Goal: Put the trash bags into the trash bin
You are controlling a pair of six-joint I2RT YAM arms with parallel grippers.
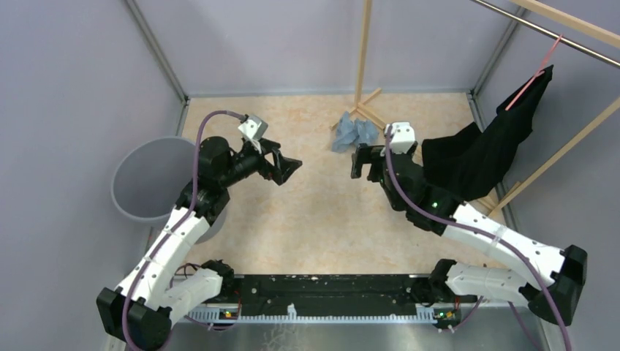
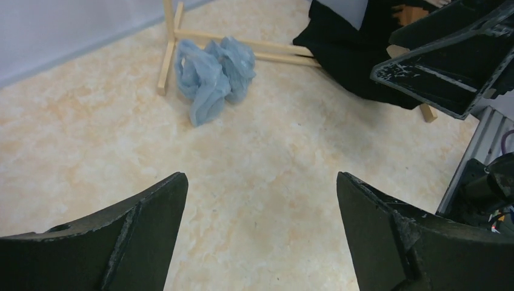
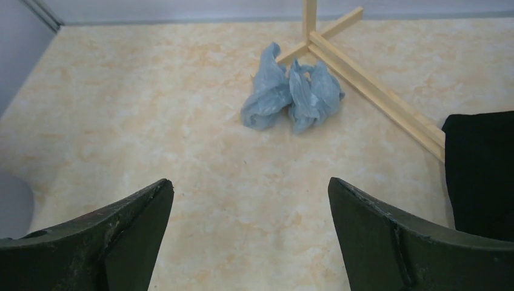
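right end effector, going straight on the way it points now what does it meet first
Probably the back wall beyond the trash bags, which lie low ahead of the open right end effector; depth is unclear, so maybe the wooden stand.

Overhead looks down; wrist views, seemingly low, share trash bags (image 2: 212, 76).

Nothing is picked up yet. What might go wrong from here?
The bag lies against the wooden stand's foot, so a grab might catch wood. The black cloth hangs beside the right arm and might snag. The bin sits far left; the floppy bag might slip on the way.
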